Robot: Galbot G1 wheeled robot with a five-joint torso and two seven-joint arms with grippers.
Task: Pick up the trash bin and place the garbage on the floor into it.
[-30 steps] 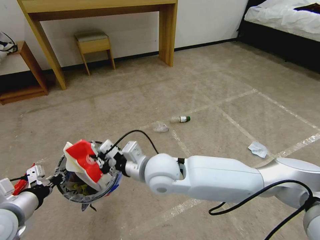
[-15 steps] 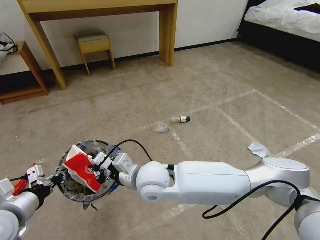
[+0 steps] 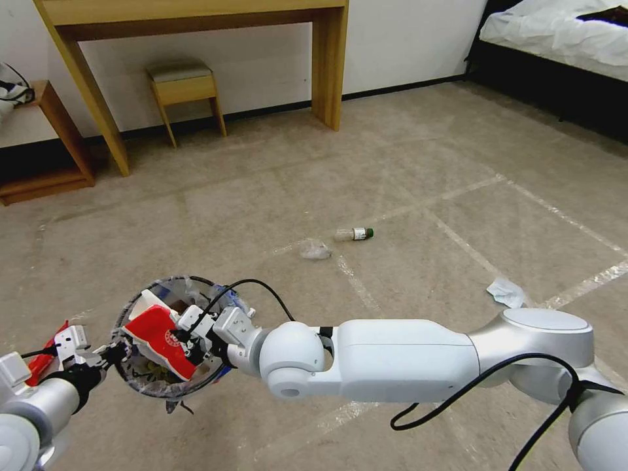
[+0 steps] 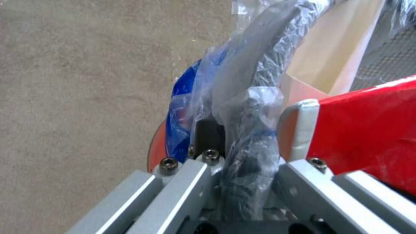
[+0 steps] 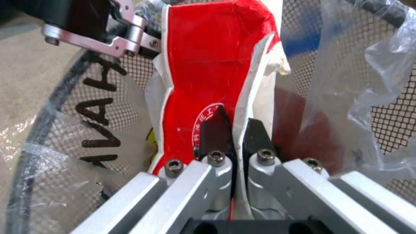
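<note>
Holding the bin [image 3: 171,340] off the floor [image 3: 405,170]: left gripper [image 3: 110,353] jaws are clamped on the near-left rim, bag liner [image 4: 242,81] pinched in with it. In the left wrist view the rim and crinkled liner run straight between the fingers [image 4: 208,133], and blue print on the liner sits just outside the outer finger.

Right gripper [image 3: 186,333] is over the bin mouth, jaws together on a red-and-white wrapper [image 3: 159,333]. In the right wrist view both black pads [image 5: 214,128] pinch the wrapper's edge; the rest of the wrapper [image 5: 212,52] extends away from the jaws down into the bin, between the mesh walls [image 5: 390,97]. The left gripper [image 5: 104,39] shows beyond the wrapper's far end, on the rim. Black lettering on the liner lies to one side of the right jaws. Other litter sits under the wrapper at the bin bottom; what it is cannot be told.

Well beyond both grippers on the floor: a clear bottle [image 3: 354,233] with a green cap lying on its side, crumpled clear plastic [image 3: 314,248] just beside it, and a tissue [image 3: 505,292] farther right, past the right forearm. All three lie near the tape lines [image 3: 458,242].

Far back stand a desk [image 3: 196,19], a stool [image 3: 184,85] under it, and a bed [image 3: 562,33].
</note>
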